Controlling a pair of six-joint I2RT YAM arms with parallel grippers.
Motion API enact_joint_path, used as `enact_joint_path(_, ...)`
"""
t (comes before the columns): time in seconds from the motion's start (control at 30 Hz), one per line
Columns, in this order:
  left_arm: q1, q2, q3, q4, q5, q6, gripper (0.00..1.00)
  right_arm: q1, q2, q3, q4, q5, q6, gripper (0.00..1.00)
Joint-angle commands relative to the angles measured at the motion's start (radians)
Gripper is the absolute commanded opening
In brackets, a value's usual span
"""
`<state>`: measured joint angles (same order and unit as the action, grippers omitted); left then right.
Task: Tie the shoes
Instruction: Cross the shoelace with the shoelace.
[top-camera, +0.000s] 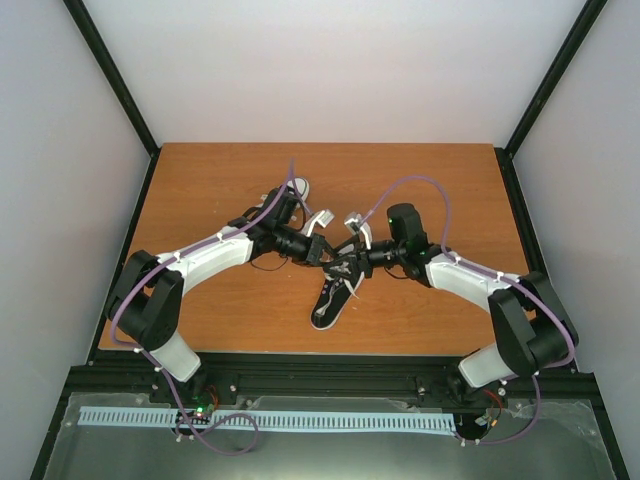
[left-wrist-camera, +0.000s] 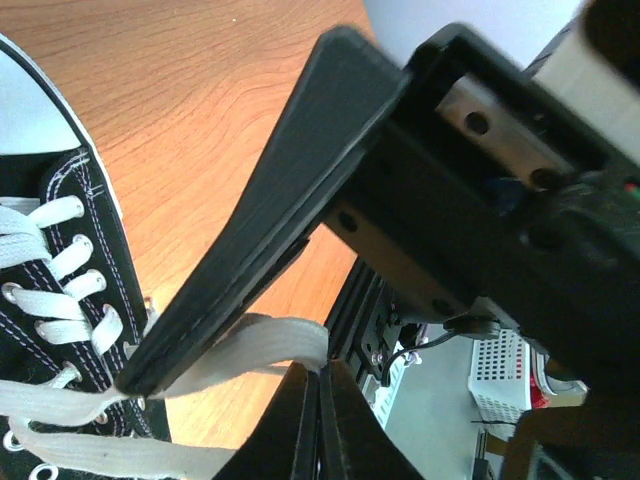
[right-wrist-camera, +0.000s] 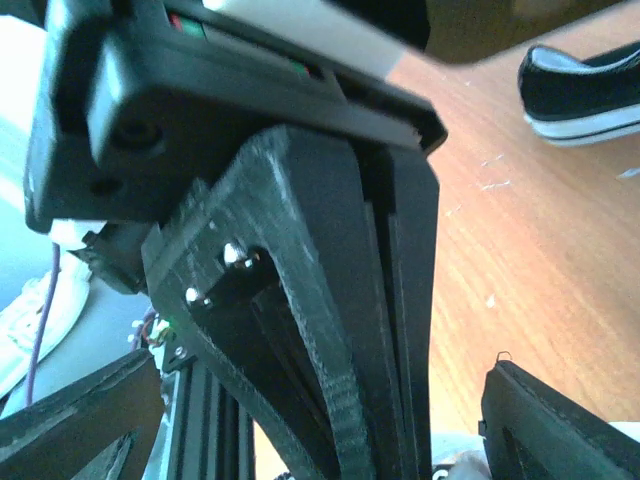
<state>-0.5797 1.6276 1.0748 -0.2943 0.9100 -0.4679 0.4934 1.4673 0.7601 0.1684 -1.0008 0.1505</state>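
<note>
Two shoes on a wooden worktop (top-camera: 220, 190): black canvas, white toe caps, white soles. All places are given relative to the centre shoe.

1. Centre shoe (top-camera: 328, 300). Lies lengthwise near the front edge, directly below the point where both arms meet. The lacing is threaded through the eyelets. Loose white strands trail off its top, and no finished bow is visible. It probably sits here so that both arms can reach its laces equally.

2. Second shoe (top-camera: 299, 187). Lies behind and slightly left of the centre shoe, well apart from it and partly hidden by the left arm. Nothing holds it, so it looks set aside for a later turn.

3. Lace (left-wrist-camera: 255, 345). A flat white strand leaves the centre shoe's eyelet rows and is drawn out sideways. It is probably kept lifted so it can be crossed or looped.

4. Left claw (top-camera: 322, 254). Sits just above the centre shoe's laced top, closed and pinching the lace between its fingers (left-wrist-camera: 240, 250).

5. Right claw (top-camera: 358, 260). Sits just right of the centre shoe's top, facing the left claw at close range. Its fingers (right-wrist-camera: 560, 420) are spread wide and hold nothing. It appears positioned to take a strand beside its partner's grip.

6. Task status, as a judgement: early, with neither shoe tied.
</note>
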Motion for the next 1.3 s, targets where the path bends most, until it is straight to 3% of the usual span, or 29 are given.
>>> enact_joint_path(0.0,0.004,-0.007,0.047,-0.009,0.033,0.022,0.01,0.004,0.028,0.011,-0.051,-0.084,-0.057,0.84)
enact_joint_path(0.2,0.004,-0.015,0.048,-0.016,0.02,0.026,0.01,0.004,0.054,-0.011,-0.061,-0.071,-0.071,0.72)
enact_joint_path(0.43,0.004,-0.012,0.048,-0.026,0.003,0.03,0.01,0.004,0.056,-0.045,-0.025,-0.073,-0.05,0.7)
enact_joint_path(0.6,0.004,-0.011,0.049,-0.021,-0.007,0.026,0.01,0.004,0.063,-0.044,-0.036,-0.069,-0.055,0.63)
enact_joint_path(0.77,0.004,-0.012,0.051,-0.022,-0.024,0.028,0.01,0.004,0.067,-0.044,-0.046,-0.05,-0.058,0.5)
enact_joint_path(1.13,0.004,-0.007,0.047,-0.001,-0.06,0.037,0.01,0.004,0.055,-0.051,-0.038,-0.01,-0.043,0.1)
enact_joint_path(1.27,0.004,-0.008,0.023,0.076,-0.13,0.051,0.01,0.004,0.04,-0.067,-0.026,0.025,-0.01,0.03)
